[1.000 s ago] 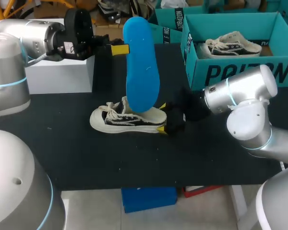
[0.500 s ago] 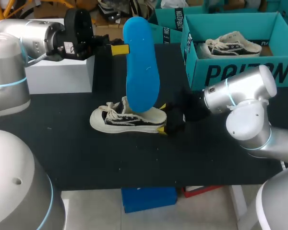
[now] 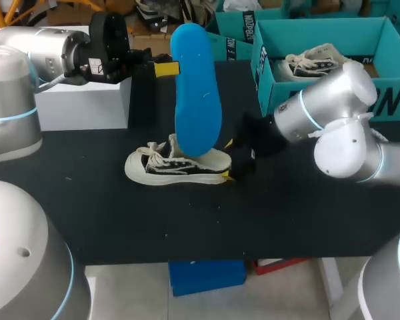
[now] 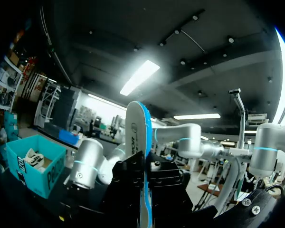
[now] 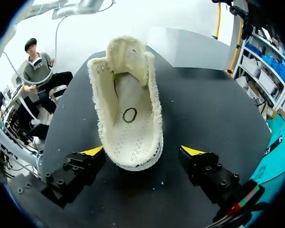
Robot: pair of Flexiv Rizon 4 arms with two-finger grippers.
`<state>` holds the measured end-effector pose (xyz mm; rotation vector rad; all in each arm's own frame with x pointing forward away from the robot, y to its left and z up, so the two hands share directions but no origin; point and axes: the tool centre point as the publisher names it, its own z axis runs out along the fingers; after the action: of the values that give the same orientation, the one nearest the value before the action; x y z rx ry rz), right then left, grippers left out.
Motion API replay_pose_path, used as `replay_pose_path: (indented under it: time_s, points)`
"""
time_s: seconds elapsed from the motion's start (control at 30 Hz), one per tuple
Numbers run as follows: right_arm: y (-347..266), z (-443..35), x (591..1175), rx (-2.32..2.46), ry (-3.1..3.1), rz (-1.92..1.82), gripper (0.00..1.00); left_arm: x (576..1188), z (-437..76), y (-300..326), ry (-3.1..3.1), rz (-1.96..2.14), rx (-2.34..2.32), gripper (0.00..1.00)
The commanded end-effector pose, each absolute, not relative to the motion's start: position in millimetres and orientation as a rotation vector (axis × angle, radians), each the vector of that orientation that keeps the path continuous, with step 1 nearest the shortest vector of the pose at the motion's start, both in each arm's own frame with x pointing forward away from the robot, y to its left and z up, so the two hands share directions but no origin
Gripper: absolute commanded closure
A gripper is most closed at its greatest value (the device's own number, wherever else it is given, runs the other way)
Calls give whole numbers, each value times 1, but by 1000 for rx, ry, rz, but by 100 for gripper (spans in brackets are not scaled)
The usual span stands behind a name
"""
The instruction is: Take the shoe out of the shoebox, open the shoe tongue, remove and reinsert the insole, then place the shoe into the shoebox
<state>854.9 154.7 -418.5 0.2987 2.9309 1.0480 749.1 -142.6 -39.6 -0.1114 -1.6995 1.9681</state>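
Over on the left, the left arm (image 3: 33, 53) comes in above a white box (image 3: 83, 103) standing on the far left of the black desk (image 3: 153, 220). The left jaws are closed tight on the upper part of the blue insole (image 3: 195, 100), one yellow fingertip (image 3: 165, 68) showing against its edge. From that arm's own camera the insole (image 4: 141, 142) runs edge-on straight up between the two black fingers (image 4: 128, 183), gripped from both sides. The insole stands nearly upright, heel end high, and its lower end dips to the mouth of the shoe (image 3: 177, 165). The shoe is a black-and-white low-top with white laces. It lies on the desk near the middle, sole down, toe to the left and heel to the right. Just to the right of its heel are the right jaws, spread wide. In the right wrist view the heel of the shoe (image 5: 128, 109) sits between the two yellow fingertips (image 5: 192, 151). There is a clear gap of bare desk on one side and the other tip is very close to the rubber; I cannot tell whether that one touches. They have hold of nothing. The shoe's cream interior lies open toward that camera. The right arm (image 3: 333, 127) reaches in from the right. Behind it, at the far right of the desk, stands the teal shoebox (image 3: 320, 97), open-topped, with a second shoe (image 3: 320, 63) lying inside.
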Motion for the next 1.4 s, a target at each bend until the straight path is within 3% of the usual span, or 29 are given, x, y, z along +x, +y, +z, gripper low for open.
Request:
replay_pose_path:
  time_s: [0.03,0.67,1.4]
  points:
    - [157,-405,860,349,3102,478,0,747,-39,-143,-1705,1969,-106,100]
    - [192,-386,889,266,3132,-198,0,747,-39,-143,-1705,1969,-106,100]
    - [222,-399,894,201,3165,-239,0,747,-39,-143,-1705,1969,-106,100]
